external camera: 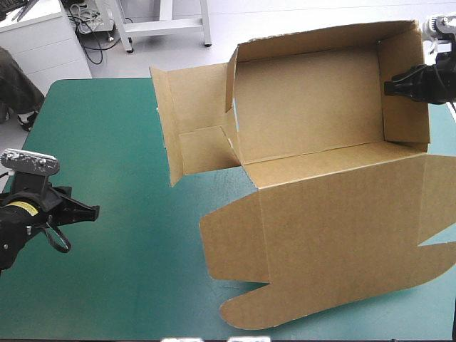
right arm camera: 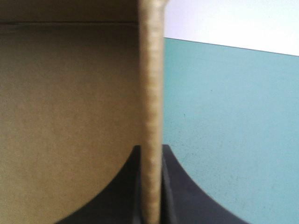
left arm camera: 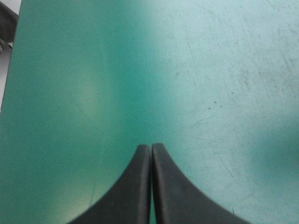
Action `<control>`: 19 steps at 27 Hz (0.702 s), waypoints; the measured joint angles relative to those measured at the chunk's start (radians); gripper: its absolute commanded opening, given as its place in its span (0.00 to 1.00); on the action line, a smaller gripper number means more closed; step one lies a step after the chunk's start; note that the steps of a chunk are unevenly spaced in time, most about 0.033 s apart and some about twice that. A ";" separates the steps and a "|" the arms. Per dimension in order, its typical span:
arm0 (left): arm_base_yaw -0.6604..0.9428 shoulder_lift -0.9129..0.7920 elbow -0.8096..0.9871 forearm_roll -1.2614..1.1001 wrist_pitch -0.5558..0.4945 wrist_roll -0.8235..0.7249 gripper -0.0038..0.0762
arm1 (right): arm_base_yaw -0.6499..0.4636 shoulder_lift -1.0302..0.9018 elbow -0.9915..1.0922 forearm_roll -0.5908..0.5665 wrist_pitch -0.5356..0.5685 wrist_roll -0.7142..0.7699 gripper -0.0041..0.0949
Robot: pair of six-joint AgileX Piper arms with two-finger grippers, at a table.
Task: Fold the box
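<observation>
While my right gripper (external camera: 390,87) pinches its 3 o'clock wall (external camera: 405,117), the box (external camera: 313,142) is held up over the table (external camera: 128,285)'s 1 o'clock | left gripper (external camera: 91,211): 8 o'clock, fingers together, empty | step: end walls; next, I reckon: tuck 9 o'clock flap (external camera: 196,135).

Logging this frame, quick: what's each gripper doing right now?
Left gripper: closed, empty, over the teal-green cover.
Right gripper: closed on the box, at its right end wall.

We're seeing the teal-green table (external camera: 121,242) and the brown box (external camera: 313,107), which is held up above its right half, lid (external camera: 342,235) hanging open.
</observation>
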 measured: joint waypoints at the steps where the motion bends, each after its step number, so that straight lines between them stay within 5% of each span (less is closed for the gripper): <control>1: 0.000 0.012 0.020 -0.010 -0.011 -0.001 0.04 | 0.000 -0.005 0.000 0.011 0.000 -0.003 0.02; 6: 0.005 0.088 0.091 -0.122 -0.069 0.033 0.04 | 0.000 -0.021 0.000 0.041 0.000 -0.007 0.02; 13: 0.031 0.255 0.120 -0.539 -0.145 0.322 0.04 | 0.087 -0.029 0.000 0.011 0.000 -0.004 0.02; 19: 0.230 0.397 0.120 -1.020 0.047 0.704 0.04 | 0.160 -0.029 0.000 -0.065 0.000 0.032 0.02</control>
